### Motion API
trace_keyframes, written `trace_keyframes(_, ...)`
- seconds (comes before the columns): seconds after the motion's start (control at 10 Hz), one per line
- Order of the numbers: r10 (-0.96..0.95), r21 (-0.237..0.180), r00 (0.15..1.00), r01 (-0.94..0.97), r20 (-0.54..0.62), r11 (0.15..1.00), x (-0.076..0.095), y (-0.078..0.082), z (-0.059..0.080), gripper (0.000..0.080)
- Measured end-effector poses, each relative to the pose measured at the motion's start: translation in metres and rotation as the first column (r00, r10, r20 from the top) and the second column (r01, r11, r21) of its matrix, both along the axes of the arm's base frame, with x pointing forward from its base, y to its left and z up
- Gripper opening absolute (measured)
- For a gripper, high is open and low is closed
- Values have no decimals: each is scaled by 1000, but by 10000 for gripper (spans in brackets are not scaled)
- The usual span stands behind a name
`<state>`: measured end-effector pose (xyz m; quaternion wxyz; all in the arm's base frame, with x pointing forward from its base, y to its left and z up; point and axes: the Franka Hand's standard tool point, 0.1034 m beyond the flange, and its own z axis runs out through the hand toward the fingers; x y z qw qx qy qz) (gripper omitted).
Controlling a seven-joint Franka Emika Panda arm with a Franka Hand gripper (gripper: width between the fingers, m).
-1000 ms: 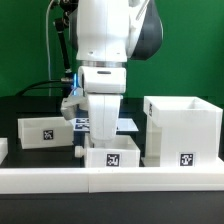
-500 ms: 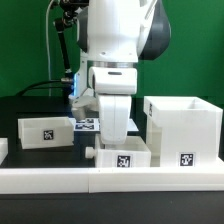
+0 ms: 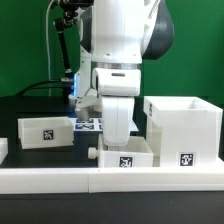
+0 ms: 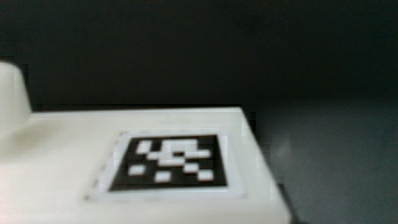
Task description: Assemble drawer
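Observation:
The middle drawer tray (image 3: 125, 156), white with a square tag on its front and a small knob (image 3: 92, 153), sits on the black table against the front rail. My gripper (image 3: 119, 142) reaches down into it from above and appears shut on its wall; the fingertips are hidden. The tall open housing (image 3: 183, 130) stands just to the exterior view's right of the tray. A second tagged tray (image 3: 45, 131) lies at the exterior view's left. The wrist view shows the tray's white surface (image 4: 71, 140) and its tag (image 4: 169, 162) close up, but no fingers.
The long white border rail (image 3: 60, 181) runs along the front edge. The marker board (image 3: 90, 124) lies flat behind the arm. A black stand with cables (image 3: 64, 50) rises at the back, in front of a green backdrop.
My gripper and the middle tray have moved together toward the exterior view's right, closing most of the gap to the housing. The left tray and housing have not moved.

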<state>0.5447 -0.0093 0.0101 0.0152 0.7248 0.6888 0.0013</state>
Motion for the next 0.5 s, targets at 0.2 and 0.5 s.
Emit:
trace_keyframes(0.2, 0, 0, 1000, 0, -2, 1000, 0, 1, 0, 41)
trace_keyframes(0.5, -4, -6, 1000, 4, -3, 1000, 0, 2, 0, 41)
